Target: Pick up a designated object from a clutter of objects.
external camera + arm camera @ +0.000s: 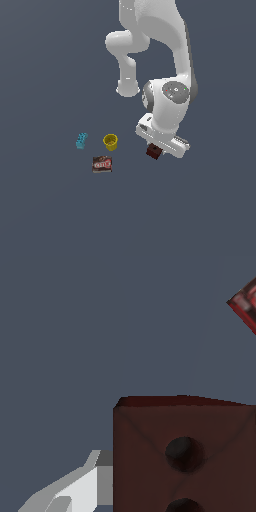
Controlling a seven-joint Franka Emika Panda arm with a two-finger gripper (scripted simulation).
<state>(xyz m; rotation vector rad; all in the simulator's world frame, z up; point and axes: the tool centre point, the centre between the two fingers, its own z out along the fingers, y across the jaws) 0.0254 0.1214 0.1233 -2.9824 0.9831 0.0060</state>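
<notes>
Now at grasp step: gripper (156, 149) down w/ one finger (75, 488) touching dark red-brown block (154, 151), grip unconfirmed, block well apart from yellow cup (110, 142) & packet (102, 164); next needs firm clamp, straight lift.

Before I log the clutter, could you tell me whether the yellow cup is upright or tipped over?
Upright. In the exterior view the yellow cup stands with its open rim facing up, between the cyan toothed piece and the dark red-brown block.
</notes>
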